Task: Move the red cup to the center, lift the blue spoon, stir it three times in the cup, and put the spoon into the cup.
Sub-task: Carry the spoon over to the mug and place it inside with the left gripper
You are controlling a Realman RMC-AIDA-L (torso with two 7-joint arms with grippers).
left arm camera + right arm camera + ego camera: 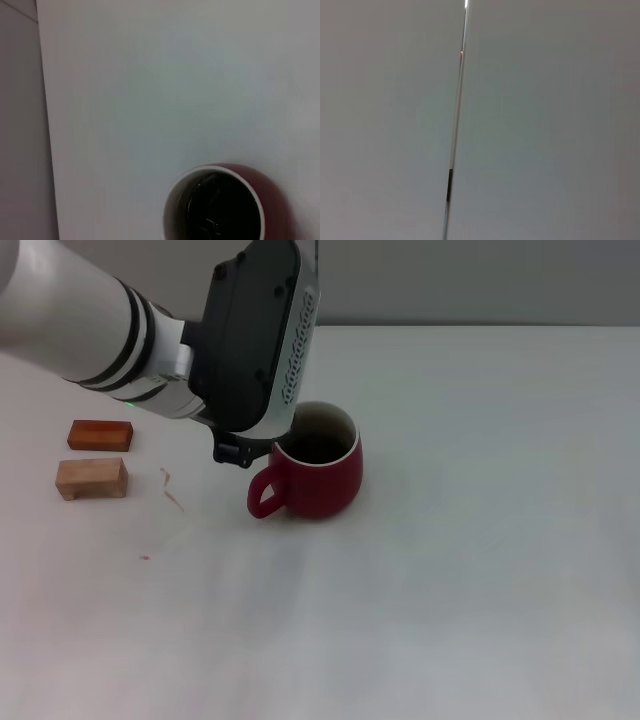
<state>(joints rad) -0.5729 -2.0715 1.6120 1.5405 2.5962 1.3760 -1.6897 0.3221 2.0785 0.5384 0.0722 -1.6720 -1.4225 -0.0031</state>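
The red cup [318, 462] stands upright near the middle of the white table, its loop handle pointing to the front left. It also shows in the left wrist view [272, 187], where its inside is dark with only faint glints. My left gripper [238, 452] hangs low at the cup's left side, just above the handle and touching or nearly touching the rim. Most of it is hidden under the black wrist housing. The blue spoon is not visible in any view. My right arm is out of the head view.
Two small wooden blocks lie at the left: a reddish one [101, 434] and a pale one [92, 478]. A thin red mark [171, 488] is on the table [480, 560] between them and the cup. The table's far edge runs behind the arm.
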